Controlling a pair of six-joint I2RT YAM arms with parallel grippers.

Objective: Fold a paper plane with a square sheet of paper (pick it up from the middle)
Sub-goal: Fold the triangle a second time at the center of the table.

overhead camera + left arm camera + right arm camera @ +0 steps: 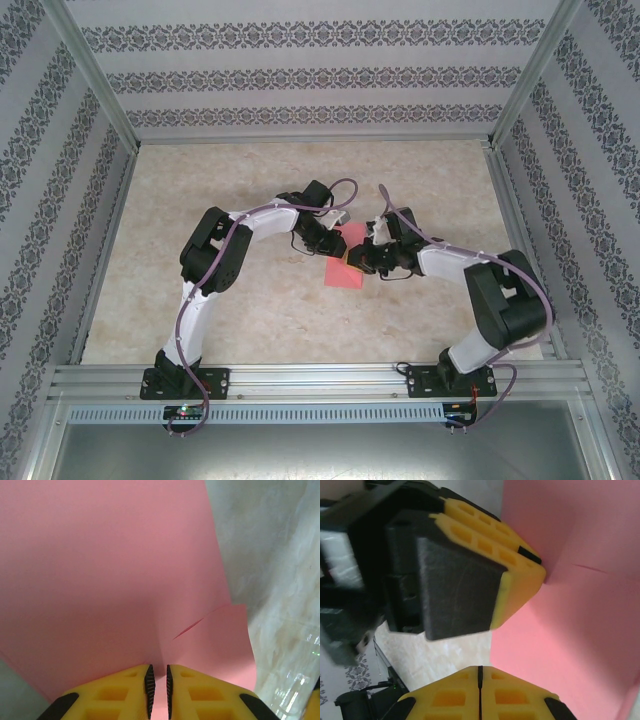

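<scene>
One salmon-pink square sheet of paper (pixel 344 271) lay mid-table (pixel 250 320) between two grippers, plain and creased with one flap raised. The left gripper (pixel 159 687) stood part open at its edge; the right gripper (pixel 480 685) sat clenched beside it.

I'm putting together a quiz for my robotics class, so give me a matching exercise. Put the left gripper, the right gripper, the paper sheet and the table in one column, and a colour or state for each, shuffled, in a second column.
Column one:
1. left gripper
2. right gripper
3. square sheet of paper
4. table

Column two:
A. beige and marbled
B. fingers pressed fully together
C. salmon pink, with a fold line
D. fingers at the pink paper, a thin slit between them

Pairs: 1-D, 2-B, 3-C, 4-A
</scene>
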